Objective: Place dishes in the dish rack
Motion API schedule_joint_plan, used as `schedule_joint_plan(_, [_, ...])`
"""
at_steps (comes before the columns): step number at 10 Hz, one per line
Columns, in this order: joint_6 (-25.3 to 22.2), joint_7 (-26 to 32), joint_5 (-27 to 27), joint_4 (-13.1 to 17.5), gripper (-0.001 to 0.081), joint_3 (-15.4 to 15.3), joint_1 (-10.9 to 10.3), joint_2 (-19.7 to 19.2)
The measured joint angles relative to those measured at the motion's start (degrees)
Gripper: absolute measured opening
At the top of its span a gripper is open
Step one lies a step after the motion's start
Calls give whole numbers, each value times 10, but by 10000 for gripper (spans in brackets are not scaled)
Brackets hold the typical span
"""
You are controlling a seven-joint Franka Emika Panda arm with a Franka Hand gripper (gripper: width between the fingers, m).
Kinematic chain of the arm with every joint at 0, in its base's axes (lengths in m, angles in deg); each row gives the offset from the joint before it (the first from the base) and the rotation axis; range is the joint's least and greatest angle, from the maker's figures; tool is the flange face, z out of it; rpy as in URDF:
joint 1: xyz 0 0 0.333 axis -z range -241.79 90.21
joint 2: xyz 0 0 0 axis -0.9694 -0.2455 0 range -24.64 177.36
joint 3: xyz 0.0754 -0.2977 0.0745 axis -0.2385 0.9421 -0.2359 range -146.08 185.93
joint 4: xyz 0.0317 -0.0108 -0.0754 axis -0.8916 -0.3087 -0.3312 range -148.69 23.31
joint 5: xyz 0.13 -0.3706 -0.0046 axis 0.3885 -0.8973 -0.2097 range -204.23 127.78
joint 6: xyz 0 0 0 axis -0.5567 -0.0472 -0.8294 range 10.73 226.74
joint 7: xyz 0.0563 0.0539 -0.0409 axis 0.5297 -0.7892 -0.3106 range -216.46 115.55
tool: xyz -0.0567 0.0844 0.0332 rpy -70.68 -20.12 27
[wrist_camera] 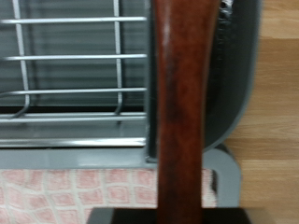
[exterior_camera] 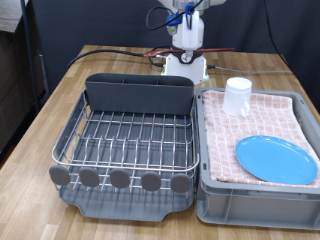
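The reddish-brown wooden spoon (wrist_camera: 179,112) fills the middle of the wrist view, its handle running along the fingers and hanging in the air above the dish rack's corner. My gripper (exterior_camera: 187,42) is high at the exterior view's top, behind the dish rack (exterior_camera: 130,135), and is shut on the spoon. The spoon itself is visible in the exterior view. The round blue plate (exterior_camera: 276,158) and the small white cup (exterior_camera: 238,96) sit on the pink cloth. The rack's wires (wrist_camera: 75,91) show empty.
The grey bin lined with pink checked cloth (exterior_camera: 225,125) stands against the rack on the exterior view's right; its cloth also shows in the wrist view (wrist_camera: 65,191). The rack's long grey caddy (exterior_camera: 138,93) runs along its far side. Wooden table (exterior_camera: 60,95) surrounds both.
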Motion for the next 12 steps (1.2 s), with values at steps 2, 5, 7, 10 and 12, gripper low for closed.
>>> schedule_joint_plan(2, [-9,75,44,-14,78,60,-5,14])
schedule_joint_plan(5, [-8,166,96,-26,78,128,-20,14])
schedule_joint_plan(7, [-8,201,116,-29,78,153,-28,12])
schedule_joint_plan(10, [-5,255,154,-29,78,192,-47,-3])
schedule_joint_plan(12, [7,284,176,-26,78,216,-59,-29])
